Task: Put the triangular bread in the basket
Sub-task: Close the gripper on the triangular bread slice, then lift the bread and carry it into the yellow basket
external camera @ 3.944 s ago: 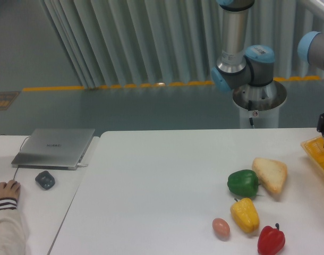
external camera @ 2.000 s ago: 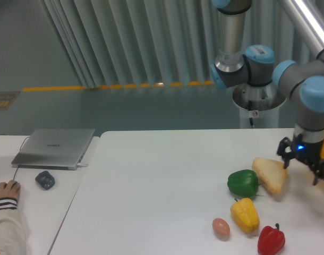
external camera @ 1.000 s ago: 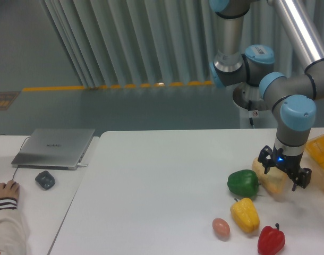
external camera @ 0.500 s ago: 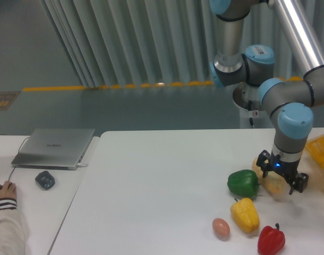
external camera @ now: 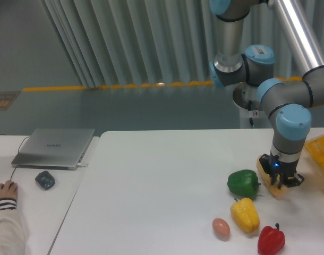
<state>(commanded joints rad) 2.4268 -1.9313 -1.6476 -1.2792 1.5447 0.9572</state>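
Note:
The triangular bread (external camera: 264, 171) lies on the white table right of a green pepper (external camera: 243, 183); only its left edge and lower tip show under the tool. My gripper (external camera: 280, 179) points straight down onto the bread, with its fingers drawn in against the slice, which still rests on the table. The yellow-orange basket (external camera: 322, 153) sits at the right edge of the view, partly cut off, just right of the gripper.
A yellow pepper (external camera: 245, 214), a red pepper (external camera: 271, 240) and an egg (external camera: 221, 227) lie in front of the bread. A laptop (external camera: 54, 147), a mouse (external camera: 44, 179) and a person's hand (external camera: 5, 189) are on the left table.
The gripper came from over the basket leftwards to the bread, lowered onto it, and its fingers have closed in from a wide spread onto the slice.

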